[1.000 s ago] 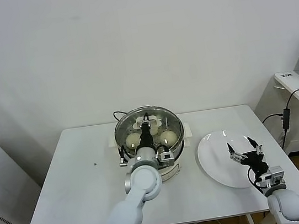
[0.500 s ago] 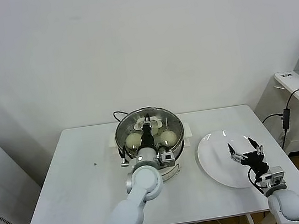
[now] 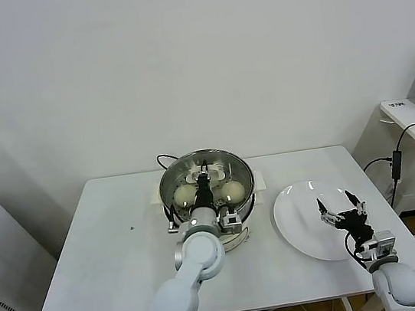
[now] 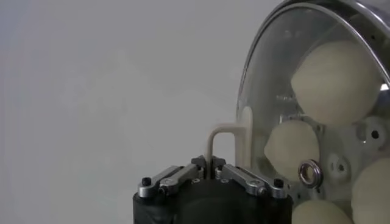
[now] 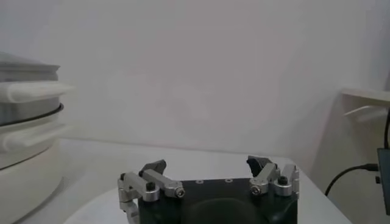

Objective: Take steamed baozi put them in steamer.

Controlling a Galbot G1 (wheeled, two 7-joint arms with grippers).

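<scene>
Hovering low over the bare white plate point(image 3: 302, 223) at the near right of the table point(image 3: 97, 248), the right gripper point(image 3: 339, 211) waits with fingers spread wide and nothing between them — the plate holds no buns. Farther in, the left arm reaches across the centre of the table, its left gripper point(image 3: 204, 177) clamped on the white handle point(image 4: 228, 141) of the glass lid point(image 4: 286, 79), which the left wrist view shows pinched between closed fingers. Under the glass sit the steamed baozi point(image 3: 184, 196) — the wrist view shows four pale round buns — all inside the steamer point(image 3: 227, 160), its shiny basket seated on the white cooker base at the back centre of the table. The task looks all but finished, with the lid going on as the closing step. The risk from here lies in the lid: letting go before the rim is seated evenly could leave it tilted, sliding off the basket, or pressing down on a bun; a pull on the handle while the fingers are closed could shift the steamer on its base. Against the frame one second earlier, the left gripper sits slightly lower over the steamer, the lid appears lower and more squarely centred on the basket, and the right gripper has not moved.
</scene>
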